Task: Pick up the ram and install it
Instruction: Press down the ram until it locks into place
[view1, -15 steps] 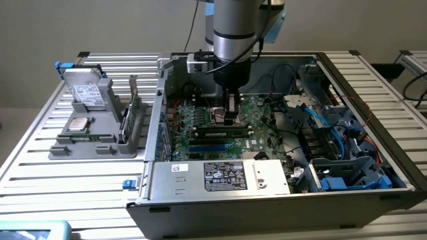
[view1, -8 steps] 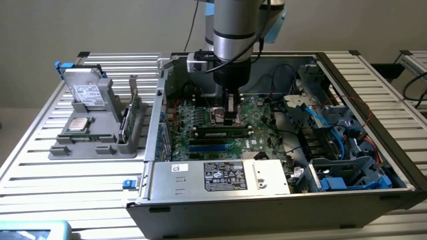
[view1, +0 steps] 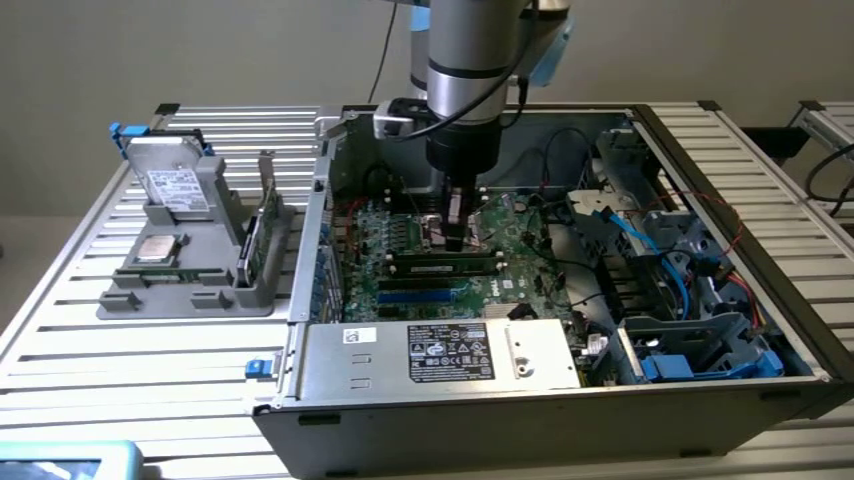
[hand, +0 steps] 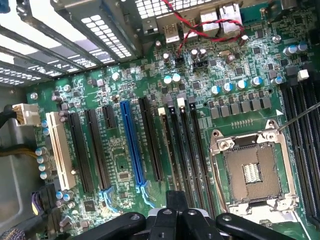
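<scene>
Inside open grey metal computer case (view1: 441, 400), over large green motherboard (hand: 125, 165): black gripper (view1: 458, 240) with jaws closed, tip just above long narrow dark ram stick (view1: 447, 267) lying along black slots; contact unclear. Likely risk: ram left half-seated or tilted if pressed off-centre, notch misaligned, or end clips unlatched.

From my station the exterior view was evenly and softly lit, with no hard shadows on the slatted desk (view1: 160, 350). The computer case (view1: 534, 400) interior read darker, its far corners in shade. In the wrist view the motherboard (hand: 125, 165) was bright and fairly sharp; daylight blew out white through the case grille (hand: 30, 30). The jaws at the frame's edge were dark and blurred.
</scene>
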